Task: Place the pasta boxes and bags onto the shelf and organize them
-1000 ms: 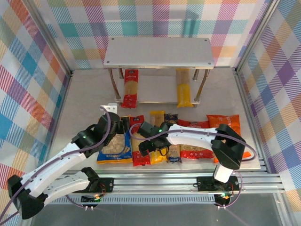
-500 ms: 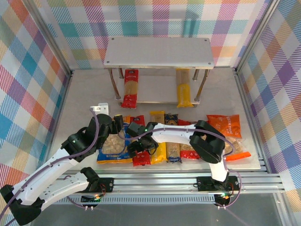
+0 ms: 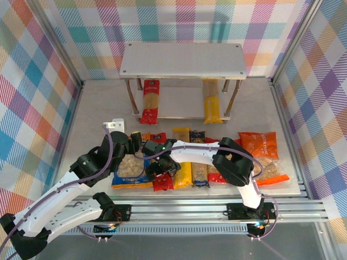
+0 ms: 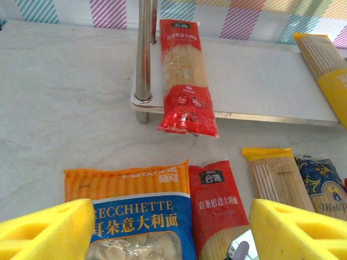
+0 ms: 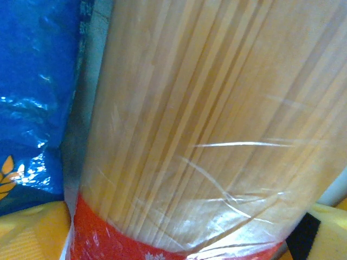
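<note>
My left gripper (image 4: 172,219) hangs high over the near row of packs, its yellow fingers (image 4: 46,230) spread wide apart. Below it lies the blue orecchiette bag (image 4: 135,214), with a red spaghetti pack (image 4: 219,208) just beside it on the right. My right gripper (image 3: 161,169) is down on that same red pack with its jaws wide apart, one finger on either side. I can't tell from the wrist view whether they press on it. Further along the row I see a yellow pack (image 3: 183,174), a dark pack (image 3: 200,176) and the orange bag (image 3: 259,145) at the right end. On the shelf (image 3: 183,60), the lower board carries a second red pack (image 3: 150,100) and a second yellow pack (image 3: 212,103), well apart.
</note>
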Robot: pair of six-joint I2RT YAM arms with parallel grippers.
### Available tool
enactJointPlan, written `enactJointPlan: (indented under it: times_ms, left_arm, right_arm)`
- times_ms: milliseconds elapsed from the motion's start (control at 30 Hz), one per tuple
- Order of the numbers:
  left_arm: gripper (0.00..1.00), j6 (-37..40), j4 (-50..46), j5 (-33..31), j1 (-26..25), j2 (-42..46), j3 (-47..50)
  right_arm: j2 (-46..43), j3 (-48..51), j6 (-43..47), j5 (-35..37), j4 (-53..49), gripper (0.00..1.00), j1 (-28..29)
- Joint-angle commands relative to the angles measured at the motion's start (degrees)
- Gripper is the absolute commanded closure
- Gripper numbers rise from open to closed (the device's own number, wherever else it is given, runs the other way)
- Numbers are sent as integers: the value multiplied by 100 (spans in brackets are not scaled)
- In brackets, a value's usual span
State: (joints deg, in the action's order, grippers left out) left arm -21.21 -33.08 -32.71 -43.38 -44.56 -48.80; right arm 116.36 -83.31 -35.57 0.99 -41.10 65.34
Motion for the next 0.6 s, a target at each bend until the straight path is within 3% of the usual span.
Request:
enactJointPlan:
  times_ms: [0,200,567]
  left_arm:
    - [24,91,-49,-157,5,26,-14]
    - [24,82,-50,-157,5,27,18]
    - [24,80,3,-131,7,1,63]
  right_arm:
    - [289,-165,-23,-242,-187,1,84]
    - [722,-313,-82,-451,-344,6,84]
    - [736,-181,-103,-585,-355,39,75]
